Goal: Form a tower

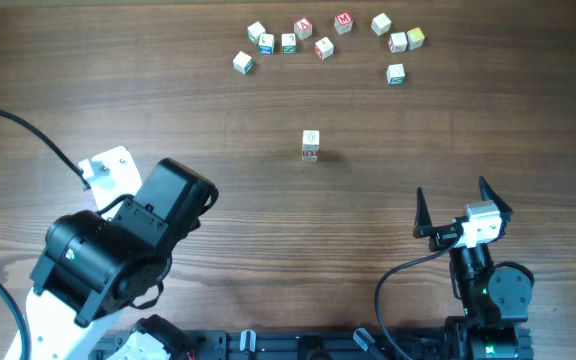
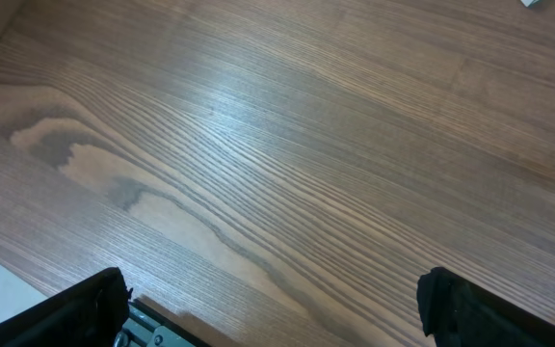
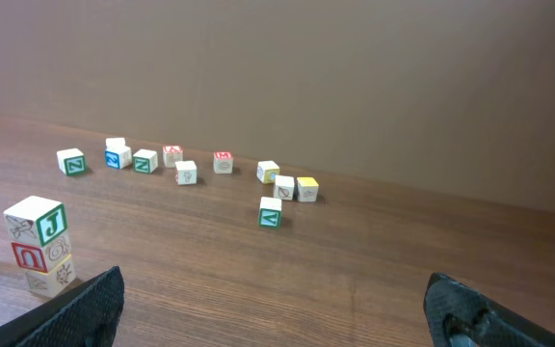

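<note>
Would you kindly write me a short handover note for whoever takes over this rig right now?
Left gripper: open, empty, over bare table.
Right gripper: open, empty, at the near right of the table.
Tower: three letter cubes stacked upright mid-table, with nothing touching it.
Loose cubes: about eleven, scattered along the far side.
Done: a three-high stack is standing.
Left: if it should go higher, probably fetch one cube from the far side and set it on top. Otherwise hold both arms away from it.
</note>
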Available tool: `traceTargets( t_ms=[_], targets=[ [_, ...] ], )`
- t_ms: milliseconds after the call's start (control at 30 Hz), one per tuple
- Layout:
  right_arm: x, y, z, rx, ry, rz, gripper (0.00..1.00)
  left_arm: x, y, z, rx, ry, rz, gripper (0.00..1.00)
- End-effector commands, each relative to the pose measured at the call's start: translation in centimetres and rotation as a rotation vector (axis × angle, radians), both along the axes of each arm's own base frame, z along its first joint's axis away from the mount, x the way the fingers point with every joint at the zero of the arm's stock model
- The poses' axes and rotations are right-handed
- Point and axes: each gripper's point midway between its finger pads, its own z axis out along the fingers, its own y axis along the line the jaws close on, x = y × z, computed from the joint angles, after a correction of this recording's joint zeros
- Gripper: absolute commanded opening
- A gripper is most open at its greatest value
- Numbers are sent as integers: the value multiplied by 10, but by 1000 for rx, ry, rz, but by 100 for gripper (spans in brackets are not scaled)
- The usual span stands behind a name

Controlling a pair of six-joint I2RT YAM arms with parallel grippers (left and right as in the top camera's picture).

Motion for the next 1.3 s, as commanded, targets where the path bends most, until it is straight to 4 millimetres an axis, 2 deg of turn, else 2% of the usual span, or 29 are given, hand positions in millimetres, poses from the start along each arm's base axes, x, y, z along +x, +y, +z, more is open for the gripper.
traceTargets(
  t_ms=[0,100,233,333,400,533,600,767,867,967,1067,1233,1267],
  targets=[
    [-1,-3,4,-15,-22,-15,100,0,1,0,-9,-5,18,100],
    [-1,-3,4,-15,-22,-15,100,4,3,1,14,-16,18,100],
    [-1,-3,4,-15,-22,-15,100,20,-8,6,-29,-102,-23,100],
    [-1,-3,4,-15,-22,-15,100,21,-6,4,-31,-147,-71,100],
    [-1,-3,4,-15,-22,-15,100,16,-1,-7,-54,-157,-69,100],
    [-1,-3,4,-15,-22,-15,100,1,15,-48,-127,-196,-41,100],
    [-1,-3,4,-15,-22,-15,100,0,12,-67,-157,-246,-112,100],
    [-1,-3,4,-15,-22,-15,100,-2,6,-100,-184,-396,-262,100],
    [-1,-3,4,-15,-22,-15,100,-2,7,-121,-206,-481,-262,100],
    [-1,-3,4,-15,-22,-15,100,10,1,-133,-242,-568,-279,100],
    [-1,-3,4,-15,-22,-15,100,21,-1,-135,-254,-642,-289,100],
    [-1,-3,4,-15,-22,-15,100,37,-3,-147,-154,-680,-373,100],
    [-1,-3,4,-15,-22,-15,100,39,-4,-145,-139,-692,-386,100]
  ],
)
